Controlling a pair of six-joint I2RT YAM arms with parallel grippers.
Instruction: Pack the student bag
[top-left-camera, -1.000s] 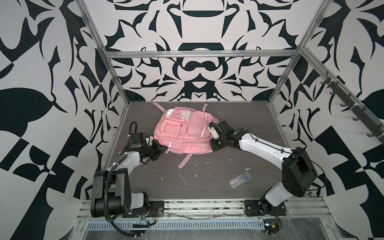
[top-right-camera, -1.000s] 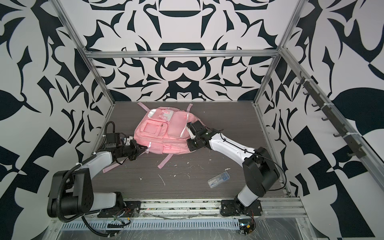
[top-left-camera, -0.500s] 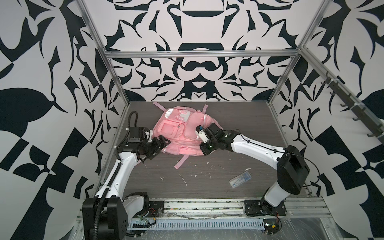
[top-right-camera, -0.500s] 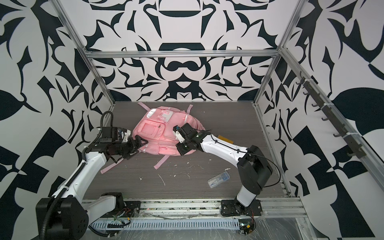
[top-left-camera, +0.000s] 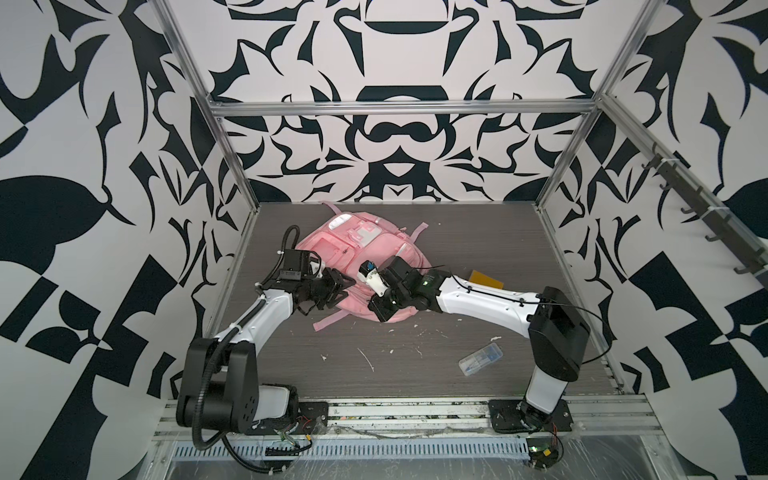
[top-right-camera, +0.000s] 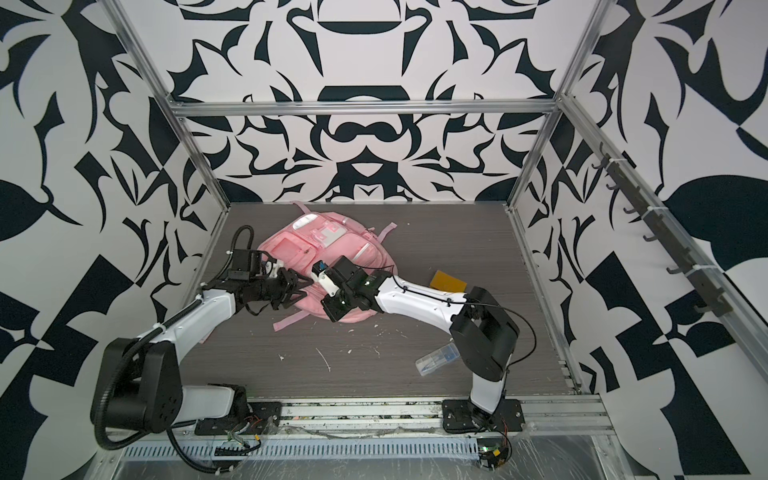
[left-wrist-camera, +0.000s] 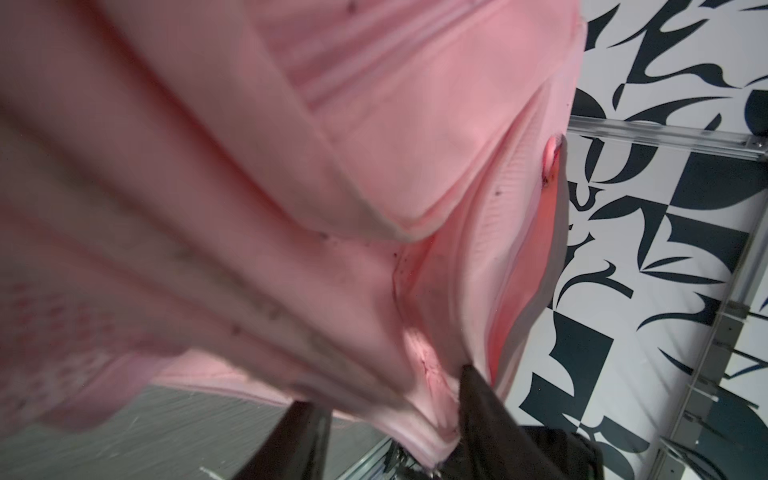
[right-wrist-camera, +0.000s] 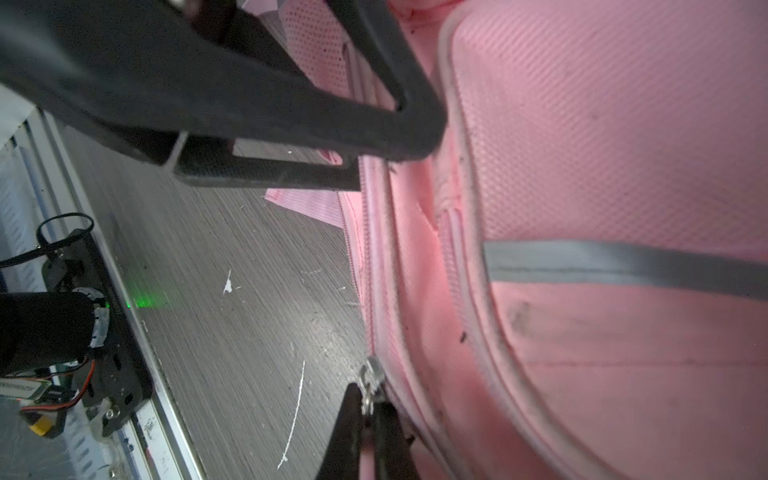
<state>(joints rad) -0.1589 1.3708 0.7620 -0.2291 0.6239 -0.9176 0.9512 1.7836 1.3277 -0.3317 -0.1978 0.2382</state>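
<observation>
The student bag (top-left-camera: 365, 249) (top-right-camera: 328, 249), a pink backpack with grey reflective strips, lies on the dark floor toward the back left in both top views. My left gripper (top-left-camera: 343, 286) (left-wrist-camera: 386, 419) is at the bag's near left edge, and a fold of pink fabric (left-wrist-camera: 428, 374) fills the space between its jaws. My right gripper (top-left-camera: 374, 309) (right-wrist-camera: 368, 395) is shut on the metal zip pull (right-wrist-camera: 372, 374) at the bag's near edge. In the right wrist view the left gripper's fingers (right-wrist-camera: 415, 124) straddle that same edge farther along the zip.
A clear plastic case (top-left-camera: 481, 359) (top-right-camera: 437, 359) with blue contents lies on the floor at the front right. A yellow card (top-left-camera: 486, 279) (top-right-camera: 448, 282) lies behind the right arm. White scraps (top-left-camera: 365, 361) are scattered on the floor. A rail of hooks (top-left-camera: 706, 208) runs along the right wall.
The right gripper has moved left along the bag's near edge, still shut. The left gripper let go, rose toward the bag's edge and is now closing on a fold. The bag has bunched and turned.
</observation>
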